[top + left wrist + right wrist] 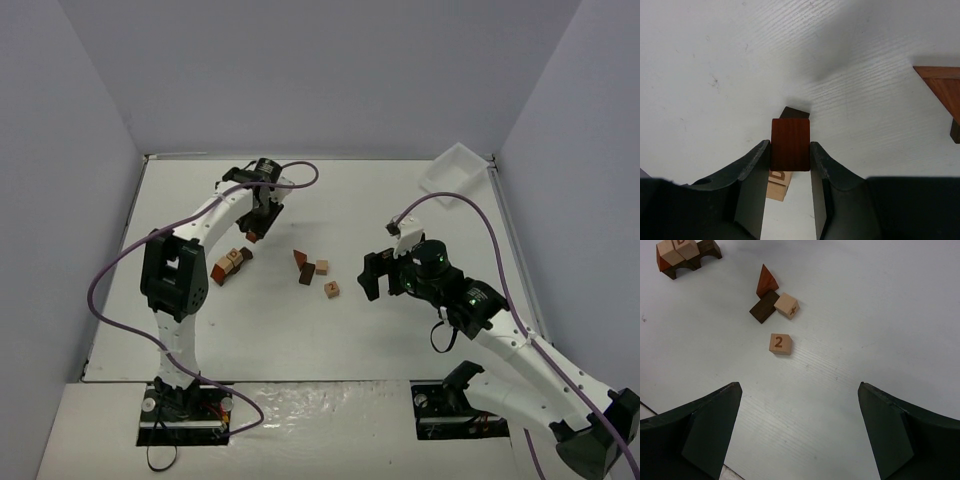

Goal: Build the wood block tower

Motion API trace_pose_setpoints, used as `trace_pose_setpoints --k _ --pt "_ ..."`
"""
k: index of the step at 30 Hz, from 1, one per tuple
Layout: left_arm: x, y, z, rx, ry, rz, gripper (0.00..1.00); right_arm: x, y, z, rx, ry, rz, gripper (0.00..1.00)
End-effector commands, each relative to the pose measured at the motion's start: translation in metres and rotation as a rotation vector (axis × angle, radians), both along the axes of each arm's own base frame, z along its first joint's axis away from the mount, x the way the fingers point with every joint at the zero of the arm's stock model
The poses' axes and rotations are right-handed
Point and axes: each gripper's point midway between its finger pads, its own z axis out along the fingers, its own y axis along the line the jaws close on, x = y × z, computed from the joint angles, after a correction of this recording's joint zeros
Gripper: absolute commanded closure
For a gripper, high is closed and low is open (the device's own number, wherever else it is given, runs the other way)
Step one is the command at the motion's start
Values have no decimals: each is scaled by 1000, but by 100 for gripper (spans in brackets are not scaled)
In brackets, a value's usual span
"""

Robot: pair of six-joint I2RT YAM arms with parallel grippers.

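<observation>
My left gripper [253,228] is shut on a red-brown block [790,137] and holds it above the table, just behind the tower [232,263]. The tower is a small cluster of pale, red-brown and dark blocks; one of its pale lettered cubes [779,182] shows under the held block. It also shows in the right wrist view [685,255]. Loose in the middle lie a red wedge [300,257], a dark brown block [307,273], a pale cube [322,267] and a pale cube printed "2" [780,343]. My right gripper [799,386] is open and empty, just right of the "2" cube.
A white plastic tray [455,170] leans at the back right corner. Grey walls close in the white table on three sides. Purple cables hang from both arms. The red wedge [945,90] lies to the right of the left gripper.
</observation>
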Motion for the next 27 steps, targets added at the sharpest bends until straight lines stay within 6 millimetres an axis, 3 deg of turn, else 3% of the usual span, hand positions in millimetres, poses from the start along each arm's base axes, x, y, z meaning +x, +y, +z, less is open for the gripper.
trace_pose_setpoints --k 1,8,27 --pt "3 9 22 -17 -28 -83 100 14 1 25 30 -62 -23 0" --pt "-3 21 8 1 17 -118 100 15 0 20 21 -51 -25 0" --pt "-12 27 -8 -68 55 -154 100 16 -2 19 22 -45 -26 0"
